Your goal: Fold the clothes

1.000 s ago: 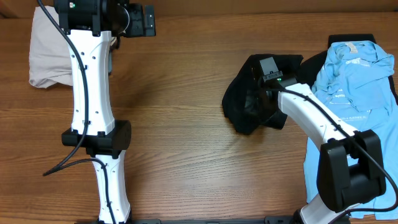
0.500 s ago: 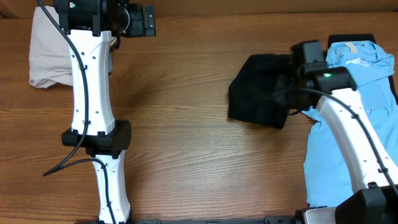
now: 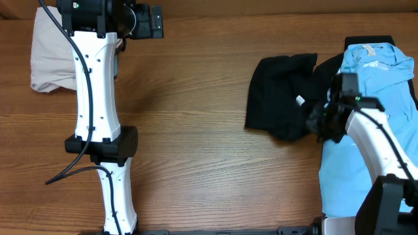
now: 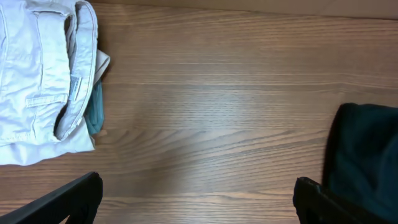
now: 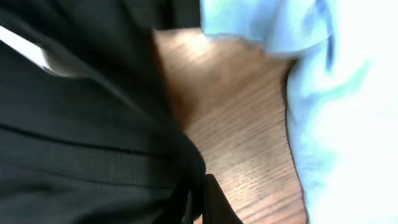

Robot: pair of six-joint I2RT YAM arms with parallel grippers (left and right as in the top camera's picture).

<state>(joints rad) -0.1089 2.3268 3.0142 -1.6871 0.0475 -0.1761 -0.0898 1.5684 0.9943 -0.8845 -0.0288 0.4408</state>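
Rightward goes the black garment, dragged toward three o'clock by the right gripper, clenched on its edge; left gripper idles spread wide at eleven o'clock.

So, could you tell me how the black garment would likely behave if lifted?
Probably floppy: the black garment lies rumpled in soft folds, so it should sag and drape. Likely light too, being thin cloth.

Black shirt crumpled mid-table; blue T-shirts right; beige trousers far-left.
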